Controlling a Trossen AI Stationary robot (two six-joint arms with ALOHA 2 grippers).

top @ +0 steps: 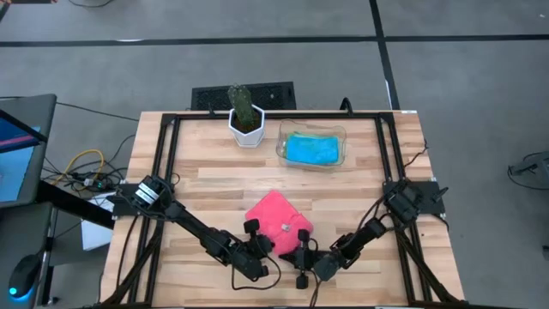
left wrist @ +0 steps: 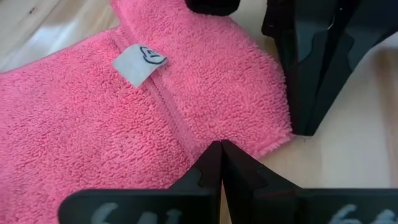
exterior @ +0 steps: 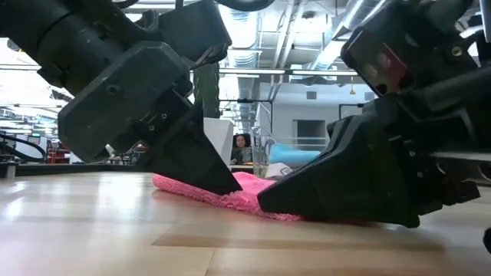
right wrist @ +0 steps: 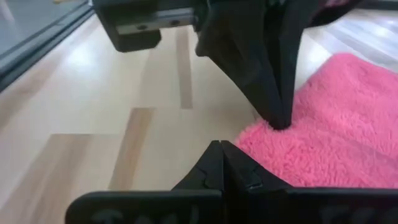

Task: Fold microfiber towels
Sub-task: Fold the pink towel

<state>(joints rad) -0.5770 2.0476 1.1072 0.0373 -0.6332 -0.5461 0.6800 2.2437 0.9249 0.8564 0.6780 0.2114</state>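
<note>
The hot pink towel lies partly folded on the wooden table, near its front edge and between the two arms, a small white tag showing beside a stitched seam. The left gripper is down at the towel's near-left edge, its fingers pressed together — from its wrist camera the tips meet just over the pink hem, though whether they pinch any cloth cannot be told. The right gripper sits low at the near-right edge, also closed, its tips on the bare wood just beside the cloth; the two grippers are close together. Farther back, a turquoise blue towel rests inside the clear plastic tray, beside a potted cactus.
</note>
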